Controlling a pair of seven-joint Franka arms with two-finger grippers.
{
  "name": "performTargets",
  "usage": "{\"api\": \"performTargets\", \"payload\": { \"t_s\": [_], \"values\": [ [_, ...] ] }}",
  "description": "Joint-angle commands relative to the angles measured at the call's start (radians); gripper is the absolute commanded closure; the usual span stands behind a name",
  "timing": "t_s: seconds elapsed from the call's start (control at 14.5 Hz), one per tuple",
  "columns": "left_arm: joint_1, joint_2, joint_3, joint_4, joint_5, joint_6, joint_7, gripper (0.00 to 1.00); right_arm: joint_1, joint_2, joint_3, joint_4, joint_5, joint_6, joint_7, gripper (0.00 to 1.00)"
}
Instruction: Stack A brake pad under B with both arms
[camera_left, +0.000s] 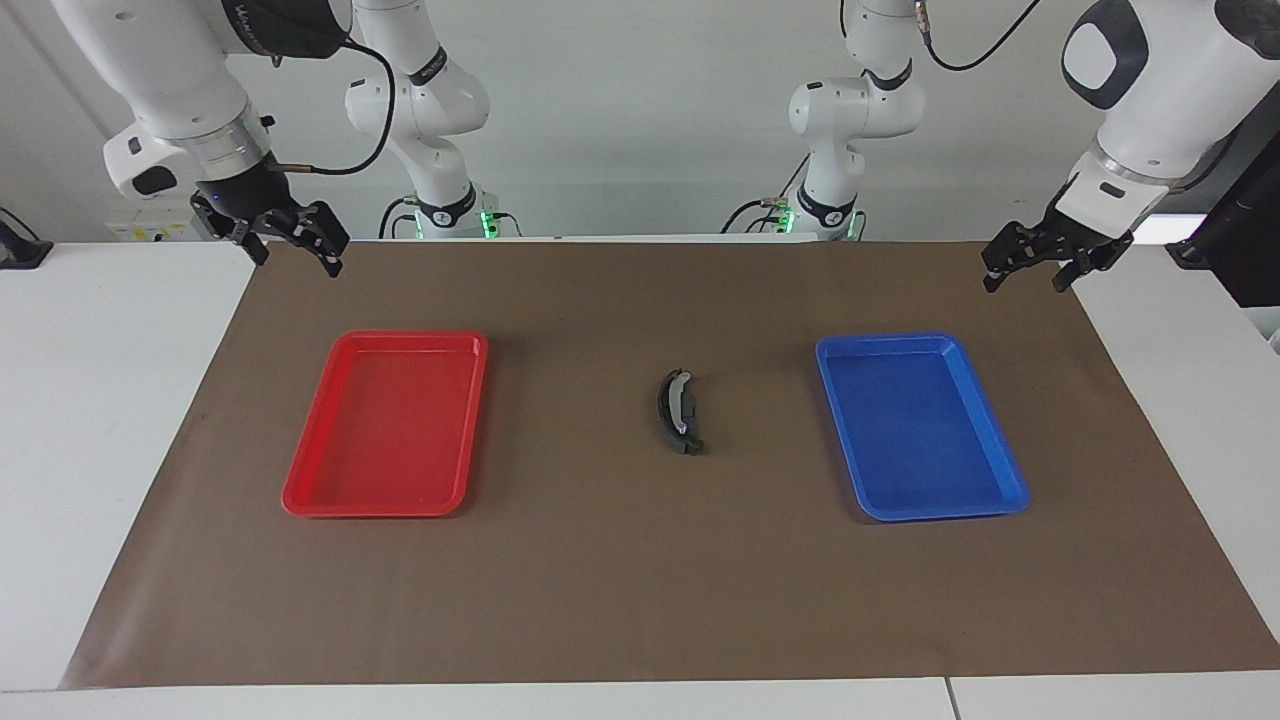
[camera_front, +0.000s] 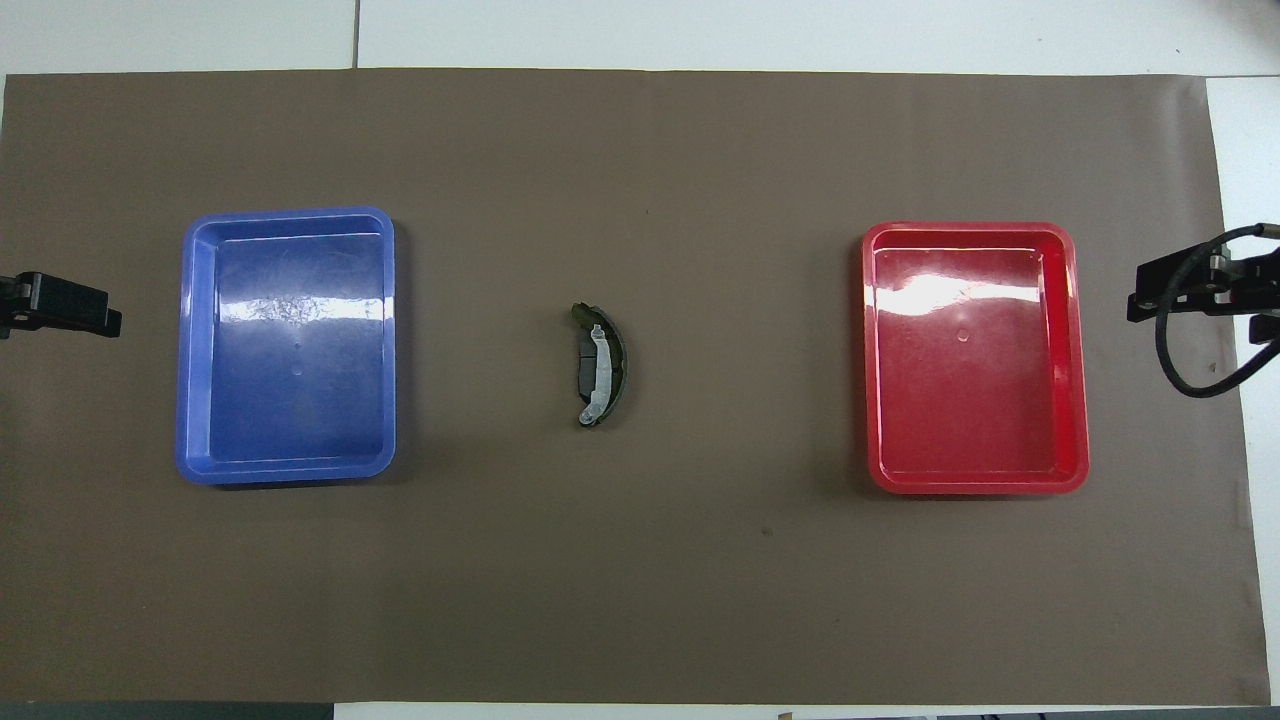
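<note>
In the middle of the brown mat lies B (camera_front: 612, 362), a black crescent with a silvery rim (camera_left: 668, 408). The A brake pad (camera_front: 583, 366), small and plain dark, sits tucked at the crescent's inner curve, partly under the silvery rim and touching it. My left gripper (camera_left: 1024, 282) hangs open over the mat's side edge by the blue tray, nothing between its fingers. My right gripper (camera_left: 296, 260) hangs open over the mat's side edge by the red tray, also holding nothing. Both are well away from the two pieces. At the overhead view's side edges only finger parts (camera_front: 70, 305) show.
An empty blue tray (camera_front: 186, 350) lies toward the left arm's end and an empty red tray (camera_front: 1080, 350) toward the right arm's end. The brown mat (camera_front: 640, 560) covers most of the white table. A black cable (camera_front: 1190, 380) loops by the right gripper.
</note>
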Motion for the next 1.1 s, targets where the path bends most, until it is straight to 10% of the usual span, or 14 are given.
{"api": "performTargets", "payload": {
  "t_s": [0.0,1.03],
  "values": [
    [-0.012,-0.003,0.006,-0.003,0.020,0.005,0.006,0.01,0.002,-0.009,0.001,-0.002,-0.004,-0.008,-0.032,0.00],
    [-0.014,-0.004,0.004,-0.003,0.019,0.005,0.007,0.01,0.002,-0.012,0.004,0.007,-0.017,-0.015,-0.104,0.00]
  ]
}}
